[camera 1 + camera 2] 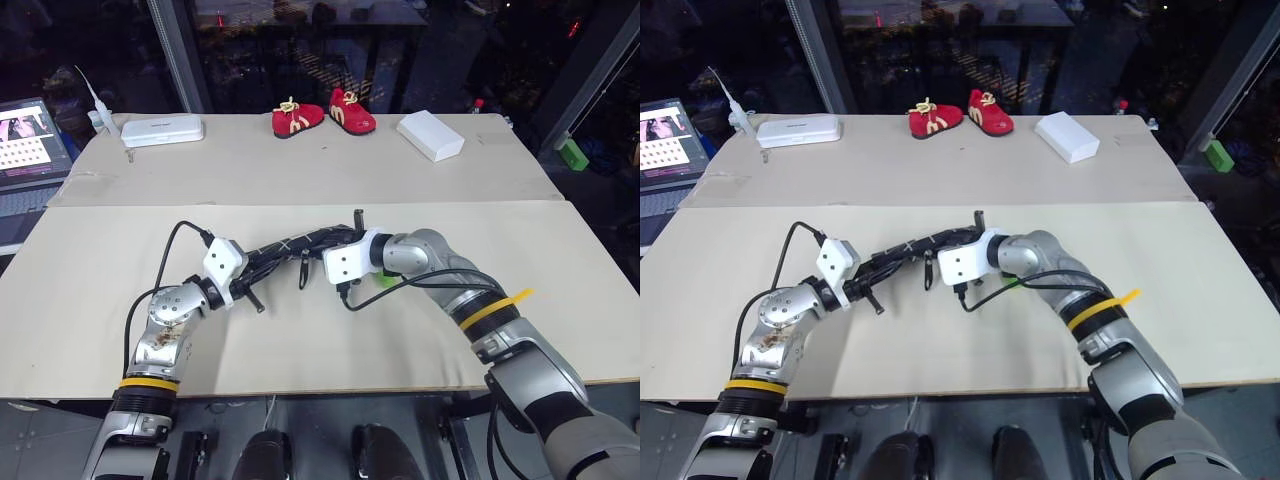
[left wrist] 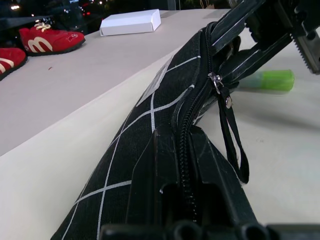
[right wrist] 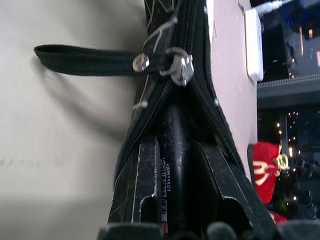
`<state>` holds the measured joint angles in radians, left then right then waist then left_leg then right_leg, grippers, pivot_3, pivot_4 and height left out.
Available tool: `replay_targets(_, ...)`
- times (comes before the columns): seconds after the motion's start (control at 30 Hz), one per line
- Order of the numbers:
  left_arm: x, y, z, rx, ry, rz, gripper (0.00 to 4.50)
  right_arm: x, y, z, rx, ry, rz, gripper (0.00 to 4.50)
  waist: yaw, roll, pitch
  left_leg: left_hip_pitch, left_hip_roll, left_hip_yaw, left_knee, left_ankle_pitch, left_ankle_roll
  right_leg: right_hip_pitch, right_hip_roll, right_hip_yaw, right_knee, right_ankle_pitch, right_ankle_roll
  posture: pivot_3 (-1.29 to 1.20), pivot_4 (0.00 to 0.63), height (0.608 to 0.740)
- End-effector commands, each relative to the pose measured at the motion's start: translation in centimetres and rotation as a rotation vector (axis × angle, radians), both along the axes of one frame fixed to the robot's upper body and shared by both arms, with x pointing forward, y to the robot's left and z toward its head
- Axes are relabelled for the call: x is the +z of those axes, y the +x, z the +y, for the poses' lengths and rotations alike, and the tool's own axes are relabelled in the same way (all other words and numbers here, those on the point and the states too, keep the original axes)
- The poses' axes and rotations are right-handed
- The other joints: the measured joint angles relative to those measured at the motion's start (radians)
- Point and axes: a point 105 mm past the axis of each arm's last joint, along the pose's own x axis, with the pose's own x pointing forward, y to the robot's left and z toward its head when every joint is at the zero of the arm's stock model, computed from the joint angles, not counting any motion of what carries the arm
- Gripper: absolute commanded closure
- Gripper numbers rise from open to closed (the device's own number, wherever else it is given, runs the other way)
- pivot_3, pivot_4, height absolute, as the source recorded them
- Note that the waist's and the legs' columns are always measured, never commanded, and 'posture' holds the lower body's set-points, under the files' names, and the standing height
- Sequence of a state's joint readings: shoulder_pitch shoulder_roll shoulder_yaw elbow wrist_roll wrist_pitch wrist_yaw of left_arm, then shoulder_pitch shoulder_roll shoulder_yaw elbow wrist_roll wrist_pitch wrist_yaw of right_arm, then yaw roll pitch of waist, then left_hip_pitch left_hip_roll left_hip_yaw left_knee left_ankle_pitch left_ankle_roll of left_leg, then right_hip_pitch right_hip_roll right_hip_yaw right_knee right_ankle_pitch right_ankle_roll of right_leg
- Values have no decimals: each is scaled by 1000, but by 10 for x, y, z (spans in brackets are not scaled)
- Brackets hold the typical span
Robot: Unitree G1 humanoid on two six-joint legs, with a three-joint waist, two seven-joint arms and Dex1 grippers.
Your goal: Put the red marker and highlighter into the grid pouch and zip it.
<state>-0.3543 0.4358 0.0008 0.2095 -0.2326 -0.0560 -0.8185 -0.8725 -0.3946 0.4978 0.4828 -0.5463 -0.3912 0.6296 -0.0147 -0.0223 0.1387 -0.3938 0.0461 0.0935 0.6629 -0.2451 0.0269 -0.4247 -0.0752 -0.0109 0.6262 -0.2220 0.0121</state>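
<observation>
The pouch (image 1: 290, 248) was held off the surface (image 1: 560, 300), left fingers (image 2: 165, 200) clamped on one end. Right fingers (image 3: 145, 190) pushed the marker (image 3: 172, 165) into its unzipped mouth. The highlighter (image 2: 267, 80) lay outside; zipping remained.

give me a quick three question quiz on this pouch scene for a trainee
1. True or false: the highlighter is already inside the grid pouch.
2. What does the right tool hold at the pouch's open zip? A) the red marker B) a shoe C) a white box
3. Short answer: what does the left tool grip?

Key: 1 false, it lies on the table beside the pouch. 2 A. 3 the grid pouch, by one end.
</observation>
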Motion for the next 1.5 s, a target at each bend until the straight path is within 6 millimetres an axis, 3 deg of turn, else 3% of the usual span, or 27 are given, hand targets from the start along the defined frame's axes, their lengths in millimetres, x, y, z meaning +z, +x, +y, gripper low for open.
replay_targets(0.03, 20, 1, -7, -21, -2, -72, 4500, 6, -5, 9, 42, 38, 13, 3480, 0, 0, 0, 0, 0, 0, 0, 0, 0, 0, 0, 0, 0, 0, 0, 0, 150, 740)
replay_targets(0.1, 20, 1, -6, -19, -2, -71, 4500, 4, -6, 5, 25, 50, 94, 2690, 0, 0, 0, 0, 0, 0, 0, 0, 0, 0, 0, 0, 0, 0, 0, 0, 150, 740)
replay_targets(0.2, 20, 0, -5, -17, -1, -70, 4500, 17, 2, -2, -21, 106, 98, 1698, 0, 0, 0, 0, 0, 0, 0, 0, 0, 0, 0, 0, 0, 0, 0, 0, 150, 740)
replay_targets(0.43, 23, 0, -3, -6, -2, -76, 4500, 39, 4, -34, -49, 191, 115, 1698, 1, 0, 0, 0, 0, -1, 0, 0, 0, 0, 0, 0, 0, 0, 0, 0, 150, 740)
replay_targets(0.67, 22, -1, -1, 12, -9, -75, 4500, 59, -27, -91, -93, 439, 514, 1698, 6, 0, 0, -1, 2, -4, 0, 0, 1, 1, -1, -1, -1, 0, 0, 0, 150, 740)
replay_targets(0.8, 20, -3, 3, 30, -15, -71, 4500, 63, -21, -110, -237, 578, 556, 1698, -3, 0, 0, 2, 2, -5, 0, 0, 1, 1, -1, 2, 0, 1, -1, 0, 150, 740)
replay_targets(1.03, 19, -6, 5, 44, -27, -68, 4500, 36, -6, -116, -501, 689, 585, 1698, 1, 0, 0, 3, 1, -5, 0, 0, 0, 1, 1, 2, 1, 0, -2, 0, 150, 740)
replay_targets(1.17, 17, -7, 4, 46, -28, -67, 4500, -13, 1, -112, -733, 684, 713, 1698, 2, 0, 0, 1, 1, -5, 0, 0, 0, 0, 0, 2, 0, 0, -2, 0, 150, 740)
replay_targets(1.5, 17, -7, 4, 48, -32, -66, 4500, -44, 1, -111, -863, 655, 777, 1698, 2, 0, 0, 1, 0, -6, 0, 0, 0, 1, 0, 1, 0, 0, -1, 0, 150, 740)
